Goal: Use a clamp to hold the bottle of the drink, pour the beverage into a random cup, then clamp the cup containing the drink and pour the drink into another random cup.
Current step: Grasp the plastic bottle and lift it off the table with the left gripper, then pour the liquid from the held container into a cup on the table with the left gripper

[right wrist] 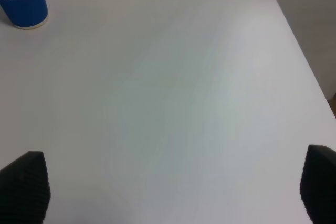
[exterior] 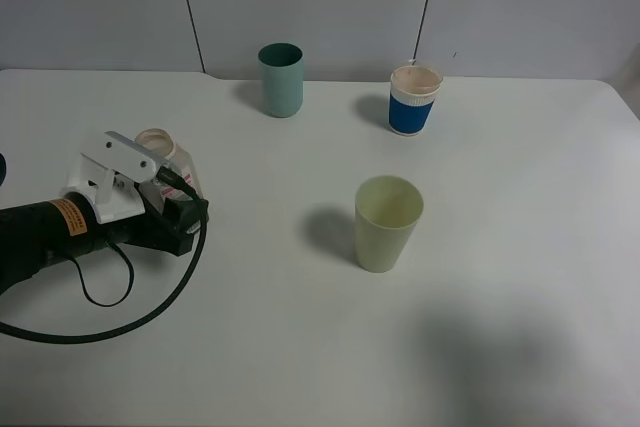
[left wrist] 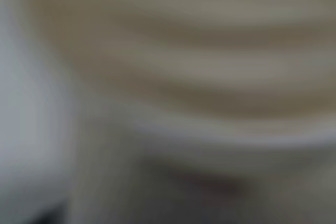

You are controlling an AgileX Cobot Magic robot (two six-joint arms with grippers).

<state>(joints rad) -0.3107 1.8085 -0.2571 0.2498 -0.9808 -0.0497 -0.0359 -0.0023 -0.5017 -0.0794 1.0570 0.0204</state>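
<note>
The bottle, clear with a white and pink label, stands capless at the left of the table. My left gripper reaches in low from the left edge, and its white and black jaws sit tight against the bottle's sides. The left wrist view is filled by a close tan-brown blur of the bottle; the beverage cannot be made out sharply. A pale yellow-green tumbler stands upright mid-table. At the back right is the blue-and-white cup. My right gripper hovers open over bare table, its fingertips far apart.
A teal straight cup stands at the back, left of the blue-and-white cup. A black cable hangs in a loop from the left arm. The table's right edge runs close by the right gripper.
</note>
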